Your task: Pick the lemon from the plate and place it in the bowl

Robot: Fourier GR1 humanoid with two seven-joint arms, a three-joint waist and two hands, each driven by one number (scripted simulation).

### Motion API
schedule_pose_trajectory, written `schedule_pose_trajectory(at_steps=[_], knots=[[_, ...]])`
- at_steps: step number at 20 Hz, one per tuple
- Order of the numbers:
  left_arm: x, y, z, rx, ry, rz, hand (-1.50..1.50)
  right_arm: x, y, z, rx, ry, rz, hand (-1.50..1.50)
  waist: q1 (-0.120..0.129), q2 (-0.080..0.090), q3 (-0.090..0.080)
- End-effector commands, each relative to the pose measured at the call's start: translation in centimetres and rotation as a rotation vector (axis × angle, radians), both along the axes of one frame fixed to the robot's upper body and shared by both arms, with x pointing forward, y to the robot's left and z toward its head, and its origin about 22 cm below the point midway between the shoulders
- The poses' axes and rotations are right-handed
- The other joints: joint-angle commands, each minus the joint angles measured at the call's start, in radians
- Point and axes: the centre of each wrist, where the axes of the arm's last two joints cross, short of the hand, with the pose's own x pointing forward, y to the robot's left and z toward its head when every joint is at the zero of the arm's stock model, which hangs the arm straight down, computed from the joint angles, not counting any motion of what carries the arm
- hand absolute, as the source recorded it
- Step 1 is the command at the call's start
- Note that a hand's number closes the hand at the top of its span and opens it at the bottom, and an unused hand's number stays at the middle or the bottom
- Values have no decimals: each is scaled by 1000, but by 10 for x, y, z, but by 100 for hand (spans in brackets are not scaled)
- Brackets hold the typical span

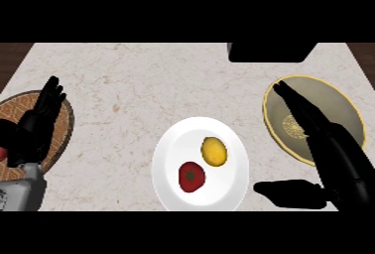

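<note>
Nearest, the plate [219,191] holds the tomato [192,177], with the lemon [214,151] just beyond it, untouched. My right hand [337,163] is open, fingers straight, over the bowl [333,99]; my left hand [31,136] rests open at the left edge. Reaching in, I might bump the tomato and set the lemon rolling.

The robot's matte black left hand [33,131] has long, slim fingers that taper to narrow tips. Joined to it is a pale grey, blocky forearm [21,193] with darker seams across its casing. The glossless black right hand [337,154] has smooth, slender fingers and a thick, rounded thumb [289,193] with a blunt end.
</note>
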Motion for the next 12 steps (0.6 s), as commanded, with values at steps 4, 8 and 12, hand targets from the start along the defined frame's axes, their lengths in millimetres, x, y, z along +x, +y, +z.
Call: schedule_pose_trajectory(at_steps=[4, 8, 12], knots=[[6, 9, 8, 10, 10, -13, 0, 44, 20, 20, -244, 240, 60, -150, 16, 5, -1], [-4, -16, -6, -7, -1, -20, 0, 77, 44, 7, -287, 375, 100, -150, 20, 6, 0], [-10, -8, -3, -16, -4, -16, 0, 90, 55, -12, -326, 468, 140, -150, 12, 1, 1]])
